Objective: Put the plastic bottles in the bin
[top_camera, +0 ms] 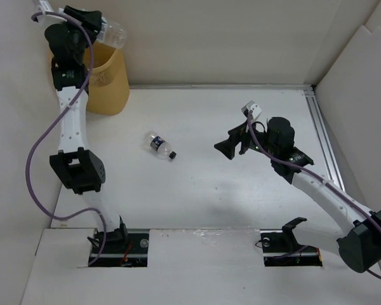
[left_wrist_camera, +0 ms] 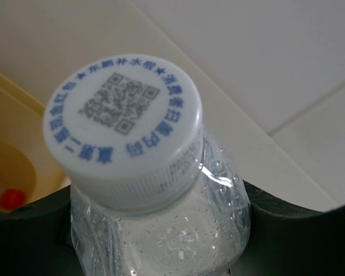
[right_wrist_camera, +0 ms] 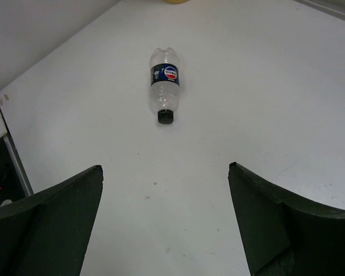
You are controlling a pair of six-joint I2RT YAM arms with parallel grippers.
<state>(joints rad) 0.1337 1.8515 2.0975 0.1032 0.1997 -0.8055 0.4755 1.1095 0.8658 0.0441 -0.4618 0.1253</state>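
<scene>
My left gripper [top_camera: 100, 30] is raised above the yellow-orange bin [top_camera: 109, 82] at the far left and is shut on a clear plastic bottle [top_camera: 113, 32]. In the left wrist view that bottle [left_wrist_camera: 161, 230] fills the frame with its white printed cap [left_wrist_camera: 123, 123] toward the camera, and the bin's wall [left_wrist_camera: 8, 109] lies below left. Another clear bottle [top_camera: 160, 145], with a dark blue label and black cap, lies on its side mid-table. My right gripper [top_camera: 225, 147] hovers open to its right, pointed at the bottle [right_wrist_camera: 164, 92], with nothing between the fingers of the gripper [right_wrist_camera: 164, 167].
A red cap [left_wrist_camera: 11, 198] shows inside the bin. White walls close the table at the back and the sides. A metal rail [top_camera: 324, 136] runs along the right edge. Both arm bases sit in slots at the near edge.
</scene>
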